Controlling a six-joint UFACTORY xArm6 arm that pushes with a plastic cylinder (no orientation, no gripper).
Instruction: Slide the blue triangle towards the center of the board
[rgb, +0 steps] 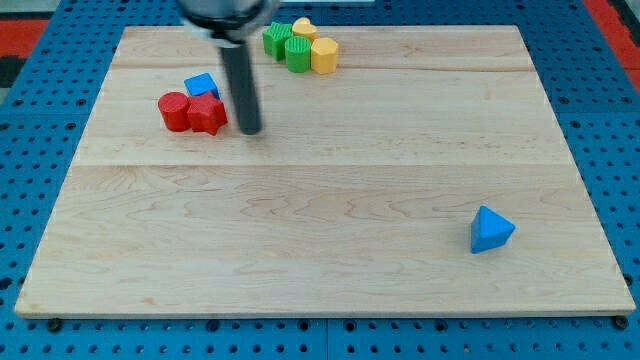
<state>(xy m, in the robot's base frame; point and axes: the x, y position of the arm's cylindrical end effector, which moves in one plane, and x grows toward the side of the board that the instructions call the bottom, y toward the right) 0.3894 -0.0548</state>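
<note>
The rod's tip, a bare hand grasping nothing, sits beside the red blocks, with the blue triangle well off toward the view's lower right.

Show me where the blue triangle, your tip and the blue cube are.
blue triangle (491, 230): camera view, middle of its top face.
my tip (250, 130): camera view, very end of the rod.
blue cube (201, 85): camera view, its top face.

rod: upright, entering from view's top | my tip: on board, upper left
</note>
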